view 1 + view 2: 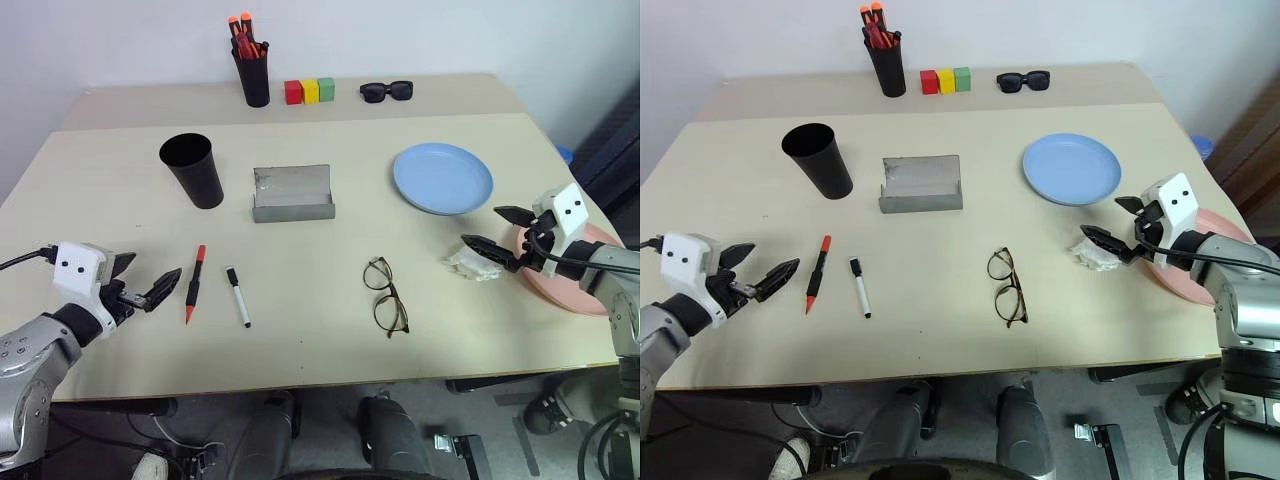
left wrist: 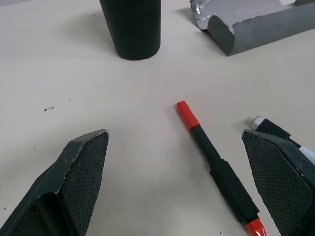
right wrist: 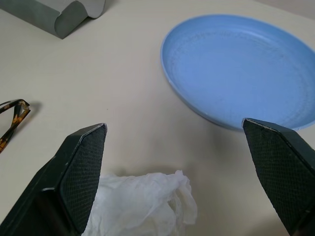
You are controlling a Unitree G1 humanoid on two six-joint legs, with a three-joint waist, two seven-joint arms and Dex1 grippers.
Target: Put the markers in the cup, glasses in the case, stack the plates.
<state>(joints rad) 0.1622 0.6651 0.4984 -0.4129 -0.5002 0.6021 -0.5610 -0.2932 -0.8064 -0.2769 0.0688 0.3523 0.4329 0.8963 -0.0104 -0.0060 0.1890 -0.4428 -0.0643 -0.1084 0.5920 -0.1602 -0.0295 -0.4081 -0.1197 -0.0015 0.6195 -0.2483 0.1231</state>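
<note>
The left gripper (image 1: 150, 283) was held just above the near left part of the table (image 1: 300, 340), its jaws spread wide and empty; just beside its fingertips, toward the middle, the red marker (image 1: 194, 283) was laid flat, with the white marker (image 1: 238, 296) beside it, black cap toward the far side, the two apart from each other. Further along the near edge, the glasses (image 1: 386, 296) were seen lying folded, well apart from the markers. On the right, the right gripper (image 1: 497, 231) was held with its jaws equally wide and nothing between them, poised over a crumpled white wad (image 1: 472, 264) of what looked like tissue or thin plastic; the pink plate (image 1: 1206, 262) was partly hidden behind that arm at the table's right edge.

Farther back, the case (image 1: 293, 193) was found lying open near the middle, the cup (image 1: 193, 170) standing upright to its left, and the blue plate (image 1: 442, 178) set to its right, apart from the pink one.

At the far edge, a pen holder (image 1: 252, 75) with orange-tipped red pens, three coloured blocks (image 1: 310, 92) and black sunglasses (image 1: 386, 91) were lined up.
</note>
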